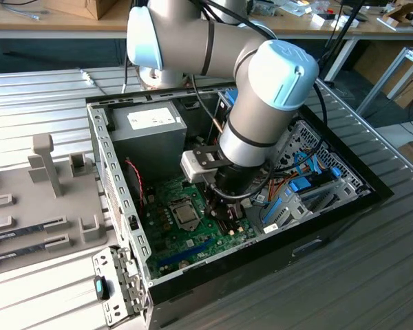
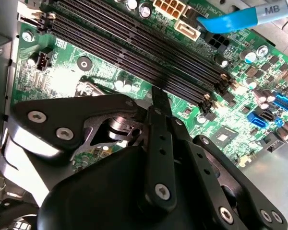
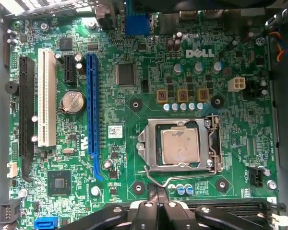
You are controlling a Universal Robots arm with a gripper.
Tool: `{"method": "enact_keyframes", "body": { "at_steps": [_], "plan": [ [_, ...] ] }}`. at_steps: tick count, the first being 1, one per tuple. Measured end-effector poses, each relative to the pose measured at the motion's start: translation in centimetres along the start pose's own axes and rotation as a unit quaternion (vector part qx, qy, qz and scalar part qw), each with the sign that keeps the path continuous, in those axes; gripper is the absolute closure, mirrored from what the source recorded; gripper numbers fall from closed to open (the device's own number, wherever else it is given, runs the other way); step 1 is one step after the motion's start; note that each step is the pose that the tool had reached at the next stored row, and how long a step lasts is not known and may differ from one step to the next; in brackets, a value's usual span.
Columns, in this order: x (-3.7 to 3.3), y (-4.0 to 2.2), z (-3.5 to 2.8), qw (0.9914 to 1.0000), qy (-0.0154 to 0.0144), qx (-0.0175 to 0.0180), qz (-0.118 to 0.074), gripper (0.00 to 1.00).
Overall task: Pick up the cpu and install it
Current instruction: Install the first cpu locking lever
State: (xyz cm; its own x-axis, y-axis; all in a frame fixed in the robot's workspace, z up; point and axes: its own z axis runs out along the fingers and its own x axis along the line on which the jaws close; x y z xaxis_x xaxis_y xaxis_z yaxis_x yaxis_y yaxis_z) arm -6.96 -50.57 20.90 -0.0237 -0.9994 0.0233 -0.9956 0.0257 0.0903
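Note:
The cpu point(image 3: 180, 146) is a silver-grey square chip lying flat in the motherboard's socket, with the metal socket frame point(image 3: 146, 143) down around it. In the exterior view the cpu point(image 1: 186, 215) shows on the green board inside the open computer case. My gripper point(image 3: 157, 203) hovers over the board beside the socket, above the edge of the black memory slots point(image 2: 134, 45). Its black fingers point(image 2: 161, 103) are pressed together with nothing between them. The gripper point(image 1: 224, 221) hangs low inside the case, just to the exterior view's right of the socket.
A grey power supply box point(image 1: 148, 127) fills the case's back corner. Blue and orange cables point(image 1: 299, 182) and a drive cage lie at the exterior view's right. A grey fixture tray point(image 1: 27, 206) with memory sticks stands outside the case on the exterior view's left. Metal case walls point(image 1: 117, 199) surround the board.

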Motion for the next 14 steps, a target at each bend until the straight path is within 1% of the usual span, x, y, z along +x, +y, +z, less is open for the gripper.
{"method": "enact_keyframes", "body": {
  "at_steps": [2, 3, 5, 6, 7, 8, 9, 10, 11, 12, 13, 14],
  "plan": [
    [0.01, 0.01, -0.21, 0.99999, -0.0044, 0.0, 0.0, 0.89],
    [0.01, 0.03, -0.36, 0.99997, -0.0079, -0.0002, -0.001, 0.89],
    [0.02, 0.06, -0.66, 0.99984, -0.018, -0.0004, -0.002, 0.89],
    [0.02, 0.07, -0.86, 0.99966, -0.0261, -0.0006, -0.002, 0.89],
    [0.02, 0.07, -1.03, 0.99947, -0.0325, -0.0007, -0.003, 0.89],
    [0.03, 0.06, -1.25, 0.99921, -0.0395, -0.0009, -0.004, 0.89],
    [0.04, 0.05, -1.45, 0.99882, -0.0483, -0.0011, -0.004, 0.89],
    [0.04, 0.05, -1.5, 0.99865, -0.0517, -0.0012, -0.005, 0.89],
    [0.04, 0.06, -1.56, 0.99832, -0.0577, -0.0013, -0.005, 0.89],
    [0.04, 0.07, -1.68, 0.99743, -0.0713, -0.0017, -0.006, 0.89],
    [0.04, 0.07, -1.76, 0.99668, -0.0811, -0.0019, -0.007, 0.89],
    [0.04, 0.07, -1.79, 0.99603, -0.0886, -0.002, -0.008, 0.89]
  ]
}}
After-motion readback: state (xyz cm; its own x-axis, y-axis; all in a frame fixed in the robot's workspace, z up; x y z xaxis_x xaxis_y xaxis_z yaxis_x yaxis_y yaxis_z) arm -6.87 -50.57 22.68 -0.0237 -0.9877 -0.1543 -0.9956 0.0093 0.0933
